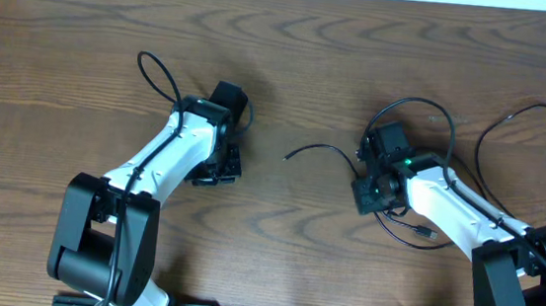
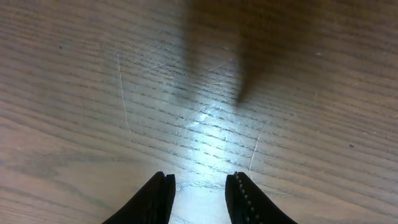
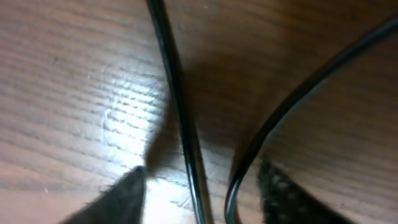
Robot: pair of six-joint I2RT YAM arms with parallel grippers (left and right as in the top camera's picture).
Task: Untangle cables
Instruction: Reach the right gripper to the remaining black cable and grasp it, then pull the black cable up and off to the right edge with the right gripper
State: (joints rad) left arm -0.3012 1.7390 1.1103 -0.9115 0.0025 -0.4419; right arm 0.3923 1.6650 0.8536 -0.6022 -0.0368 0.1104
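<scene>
Right jaws, tips blurred, stand partly open astride two black cable strands [image 3: 177, 93], clamping neither. Left jaws gape over bare surface [image 2: 93, 74]. Farther cables [image 1: 479, 151] loop toward the surface's right edge, cut off there.

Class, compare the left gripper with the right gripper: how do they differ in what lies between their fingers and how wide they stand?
Between the fingers: the left gripper has only bare table, while the right gripper straddles two black cable strands. Width: the left gripper's fingers stand closer together, and the right gripper's stand wider apart. Shared: both are open, point down at the wood, and grip nothing.
</scene>
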